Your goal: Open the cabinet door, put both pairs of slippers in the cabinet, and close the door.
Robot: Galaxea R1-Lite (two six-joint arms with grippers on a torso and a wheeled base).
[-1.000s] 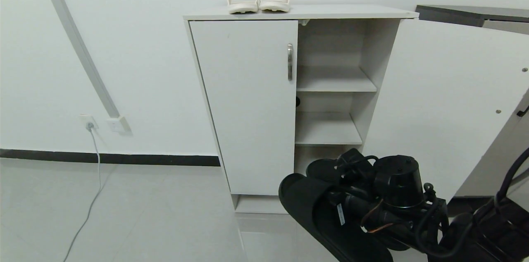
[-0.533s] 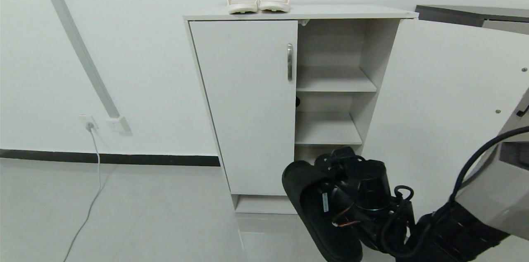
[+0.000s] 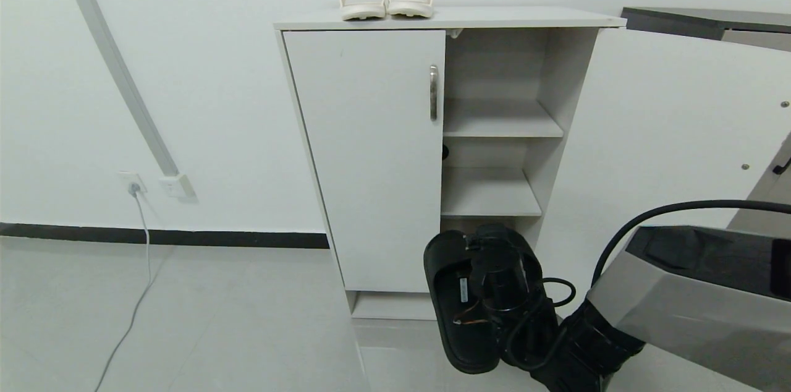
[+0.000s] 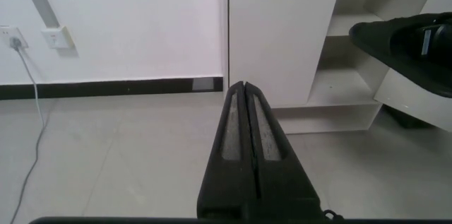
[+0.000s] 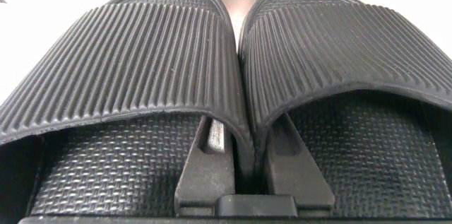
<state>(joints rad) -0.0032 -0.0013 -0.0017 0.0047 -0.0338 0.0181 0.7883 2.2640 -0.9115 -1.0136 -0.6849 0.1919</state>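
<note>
Black slippers [image 3: 460,293] are being gripped as one pair by the right jaws at their touching straps, low before the open cabinet's [image 3: 364,157] bottom compartment for sliding in, while the left jaws are being held shut, empty.

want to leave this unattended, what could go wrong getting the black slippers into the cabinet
1. The right hand pinches the black ribbed rubber slippers only by their adjoining strap edges; one might slip free.
2. The pair sits close to the closed white left door and the lower shelf, so a sole may catch going in.
</note>
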